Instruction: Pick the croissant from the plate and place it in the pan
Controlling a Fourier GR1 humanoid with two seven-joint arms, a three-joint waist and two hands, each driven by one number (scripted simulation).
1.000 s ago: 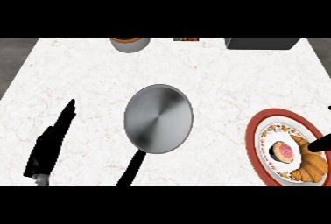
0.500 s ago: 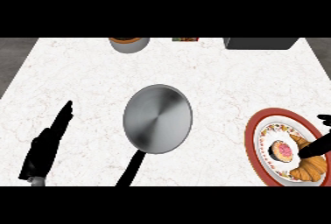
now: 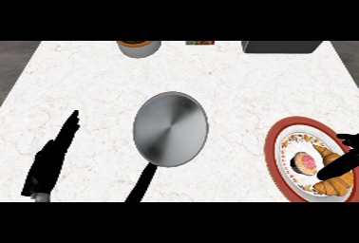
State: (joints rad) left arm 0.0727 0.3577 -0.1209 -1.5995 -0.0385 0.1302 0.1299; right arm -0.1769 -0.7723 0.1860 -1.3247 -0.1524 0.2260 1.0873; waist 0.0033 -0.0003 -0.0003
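Observation:
A golden croissant lies on a red-rimmed patterned plate at the right edge of the counter. My right hand comes in from the right, and its dark fingers lie across the top of the croissant; I cannot see whether they curl round it. A small round pastry with a pink middle sits on the same plate, left of the croissant. The steel pan rests mid-counter, its black handle pointing toward me. My left hand stays at the lower left, fingers straight and pointing up.
A grey bowl stands at the counter's back edge. A small coloured item and a dark box sit further right along the back. White marble shows between the pan and the plate.
My right hand has come further in from the right edge and now lies over the croissant. The left hand has barely moved.

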